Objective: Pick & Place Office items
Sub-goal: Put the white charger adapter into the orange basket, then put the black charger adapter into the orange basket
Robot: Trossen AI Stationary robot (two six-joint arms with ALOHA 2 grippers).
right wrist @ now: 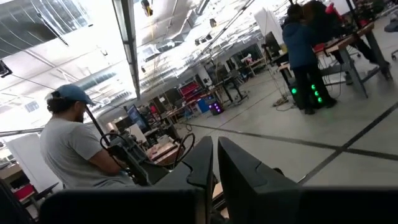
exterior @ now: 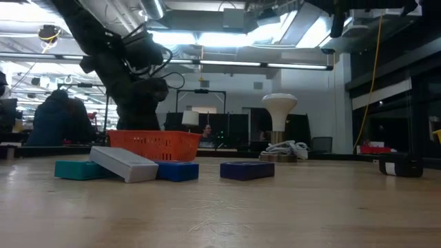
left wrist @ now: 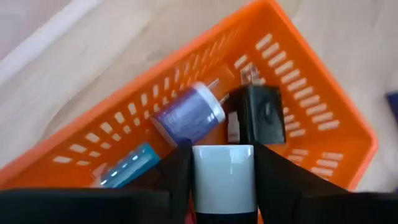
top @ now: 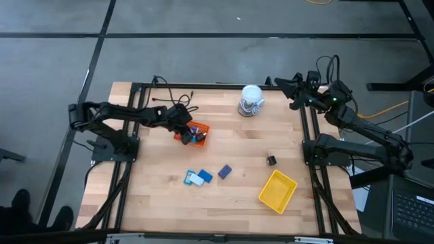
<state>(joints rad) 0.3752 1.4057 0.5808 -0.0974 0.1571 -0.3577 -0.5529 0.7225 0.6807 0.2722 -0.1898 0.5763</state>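
My left gripper [left wrist: 224, 151] hangs over the orange mesh tray [left wrist: 311, 93] and is opening around a white block with a dark lower part [left wrist: 224, 177]. In the tray lie a purple round piece [left wrist: 186, 115], a black block [left wrist: 260, 113] and a light blue piece [left wrist: 127, 169]. On the table rest light blue blocks [top: 196, 178], a navy block [top: 224, 171] and a small black piece [top: 271, 160]. My right gripper [right wrist: 214, 163] is raised at the table's far right corner [top: 295, 87], shut, pointing out into the room. My left gripper has the white block between its two fingers [left wrist: 177, 168], one on each of its side faces [left wrist: 200, 177]. The fingers come from above, pointing down into the orange tray. The block is being set down among the pieces in the tray.
A white lamp with its cord wound round it stands near the far edge. A yellow mesh tray [top: 278, 190] sits toward the near right. Bare wood lies between the orange tray and the yellow one. People stand and sit in the room beyond the table [right wrist: 74, 149].
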